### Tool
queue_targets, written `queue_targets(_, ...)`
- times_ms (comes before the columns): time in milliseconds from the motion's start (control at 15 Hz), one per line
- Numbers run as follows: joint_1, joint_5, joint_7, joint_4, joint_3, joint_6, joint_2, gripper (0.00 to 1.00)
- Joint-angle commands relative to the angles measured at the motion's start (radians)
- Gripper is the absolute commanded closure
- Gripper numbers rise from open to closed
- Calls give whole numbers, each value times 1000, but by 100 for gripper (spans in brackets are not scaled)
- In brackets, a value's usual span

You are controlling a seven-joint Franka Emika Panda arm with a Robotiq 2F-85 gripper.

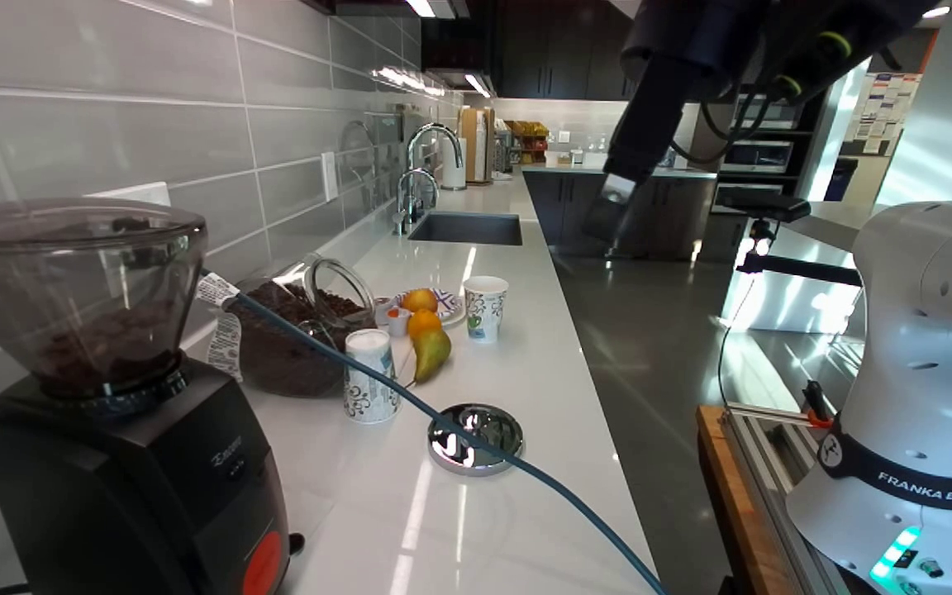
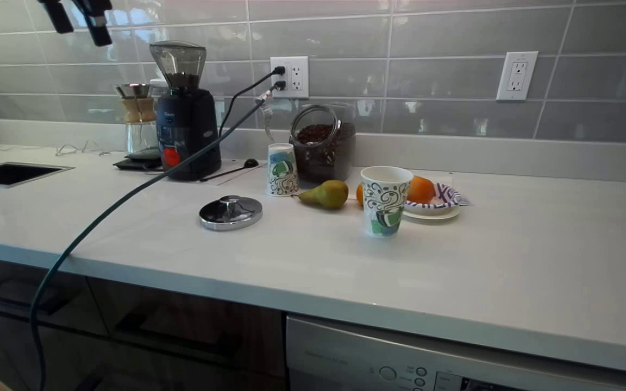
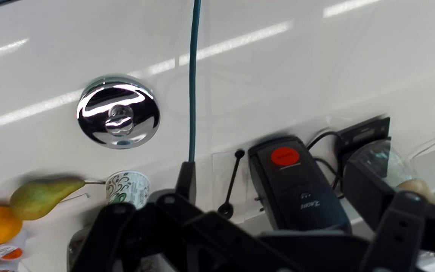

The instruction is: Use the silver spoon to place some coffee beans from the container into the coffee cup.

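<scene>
The container shows as a wide glass jar (image 2: 349, 115) by the wall, open mouth tilted outward, with dark coffee beans (image 2: 315, 133) inside. They also show in an exterior view (image 1: 284, 307). One patterned paper coffee cup (image 2: 386, 203) stands upright near the front; another paper cup (image 2: 282, 171) stands upside down against the jar. No silver spoon shows; a black spoon (image 3: 231, 182) lies beside the grinder, also in an exterior view (image 2: 251, 163). My gripper (image 3: 278, 185) is open and empty, high above the counter, fingers wide apart; it also shows in both exterior views (image 1: 608, 211) (image 2: 83, 36).
A black grinder (image 2: 191, 130) stands left of the jar, with a glass coffee maker (image 2: 140, 117) beyond. A chrome lid (image 3: 118, 111), a pear (image 2: 328, 194), oranges (image 2: 420, 190) and a paper plate (image 2: 446, 196) lie on the counter. A blue cable (image 2: 144, 187) crosses over it from the outlet.
</scene>
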Motion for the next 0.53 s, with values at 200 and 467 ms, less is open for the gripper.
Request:
queue_targets(200,-141,43,-49,12,-194,73,75,0)
queue_targets(467,-160,156,-80,31,-336,244,215,0)
